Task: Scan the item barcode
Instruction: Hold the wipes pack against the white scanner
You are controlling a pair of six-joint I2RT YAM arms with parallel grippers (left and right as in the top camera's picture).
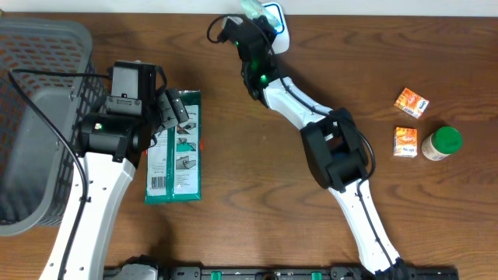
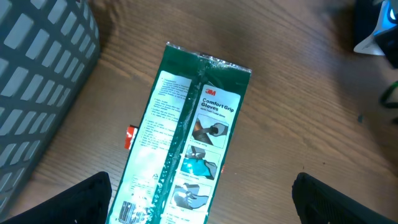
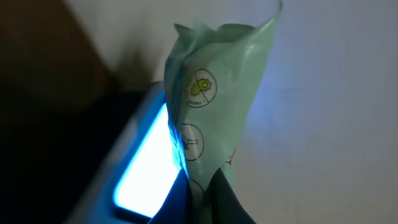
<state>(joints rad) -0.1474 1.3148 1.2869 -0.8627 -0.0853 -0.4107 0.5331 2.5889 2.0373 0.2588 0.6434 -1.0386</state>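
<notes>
The pale green pouch [image 1: 250, 8] sits at the 12 o'clock edge of the overhead view, pinched from below by the right gripper [image 1: 249, 22], whose jaws are closed tight on its lower end; in the right wrist view the pouch [image 3: 217, 93] stands upright above the dark fingers [image 3: 214, 199], with round printed symbols down its seam; just beside it, at its 8 o'clock in that view, the scanner [image 3: 146, 168] shows a face glowing bright blue; whether pouch and scanner touch I cannot tell; from overhead the scanner [image 1: 277, 22] is a white body with a blue rim at the pouch's 4 o'clock.

At 9 o'clock from the table's [image 1: 257, 194] middle lies the green gloves pack [image 1: 177, 159], flat, its long axis running 12 to 6, printed side up with a barcode [image 1: 158, 183] near its 6 o'clock end; the left gripper [image 1: 174, 115] hangs over the pack's 12 o'clock end with its jaws spread wide and nothing between them; in the left wrist view both fingers [image 2: 68, 202] stand off either side of the pack [image 2: 193, 137], clear of it.

Further toward 9 o'clock, against the table's edge, stands the grey basket [image 1: 39, 47] with its lattice wall; well apart at 3 o'clock are two small orange cartons [image 1: 412, 102] [image 1: 405, 141], the lower one just beside a green-lidded jar [image 1: 442, 144].
</notes>
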